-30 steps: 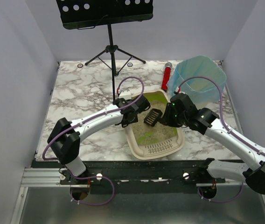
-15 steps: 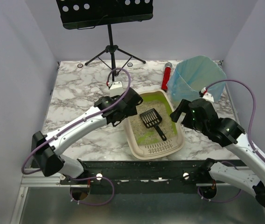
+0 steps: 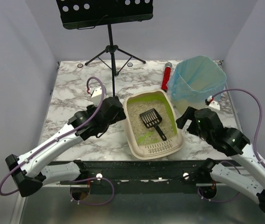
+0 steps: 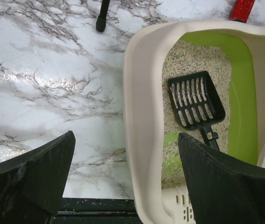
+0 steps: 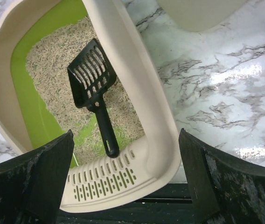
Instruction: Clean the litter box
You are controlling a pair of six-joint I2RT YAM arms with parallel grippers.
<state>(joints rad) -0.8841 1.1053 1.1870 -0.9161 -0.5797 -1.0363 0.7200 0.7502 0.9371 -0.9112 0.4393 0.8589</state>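
Fingers on both arms stand wide apart and empty, the left fingers (image 4: 34, 172) just left of the one litter box (image 3: 160, 149) and the right fingers (image 5: 34, 172) just right of it, well above the worktop. The tray looks stiff but weighted with loose granules, and is best gripped by its beige rim. The single black scoop (image 3: 151, 119) lying inside looks light, its handle free. One blue-lined bin (image 3: 198, 79) stands beyond.

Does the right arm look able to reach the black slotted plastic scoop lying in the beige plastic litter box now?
Probably yes. The scoop lies uncovered, and the open right gripper is just beside the litter box with nothing between.
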